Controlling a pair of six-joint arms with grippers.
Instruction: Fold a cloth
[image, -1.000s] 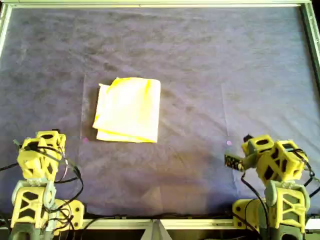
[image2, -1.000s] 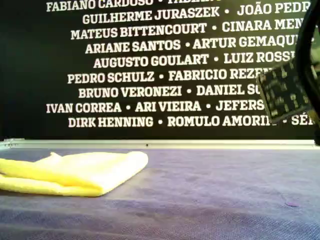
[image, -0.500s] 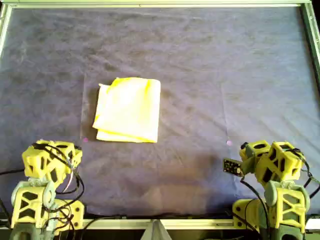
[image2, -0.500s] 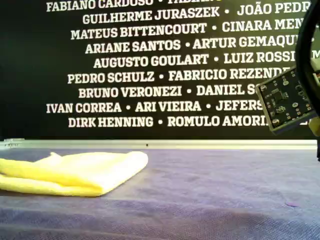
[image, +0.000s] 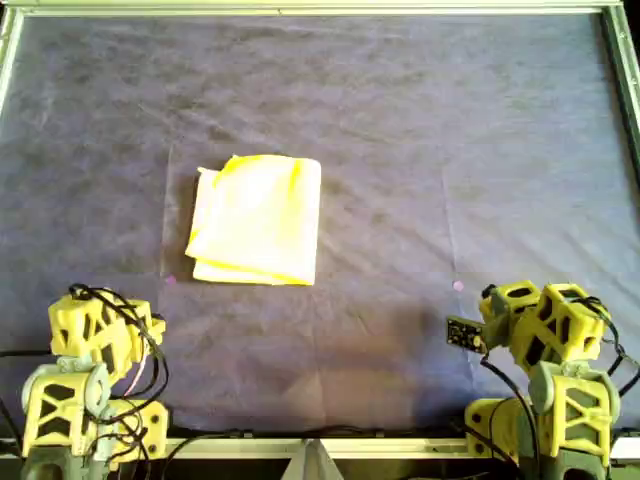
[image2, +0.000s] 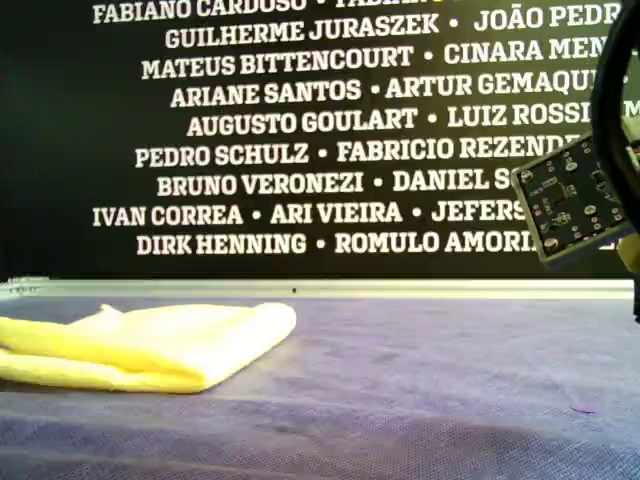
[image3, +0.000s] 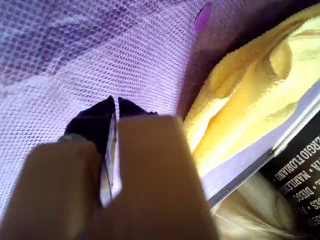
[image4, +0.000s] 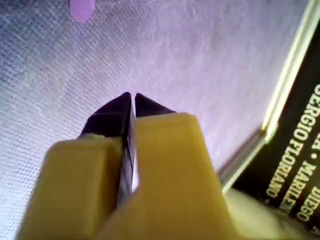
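The yellow cloth (image: 258, 220) lies folded into a rough rectangle with layered edges on the dark purple-blue table covering (image: 430, 150), left of centre in the overhead view. It also shows low at the exterior view's left (image2: 150, 345), and the left wrist view has it (image3: 250, 95) beyond the jaws. My left gripper (image3: 114, 102) is shut on nothing and sits drawn back at the overhead view's lower left (image: 100, 320), well apart from the cloth. My right gripper (image4: 131, 97) is also shut on nothing, at the overhead view's lower right (image: 505, 305).
A metal frame (image: 300, 8) borders the table. Small pink dots (image: 457, 286) mark the covering near each arm. A black banner with white names (image2: 300, 130) stands behind the table. A small circuit board (image2: 570, 200) on an arm hangs at the exterior view's right.
Both arms have drawn back toward the overhead view's bottom edge, the left one farther. The cloth has not moved. The circuit board in the exterior view has shifted and tilted.
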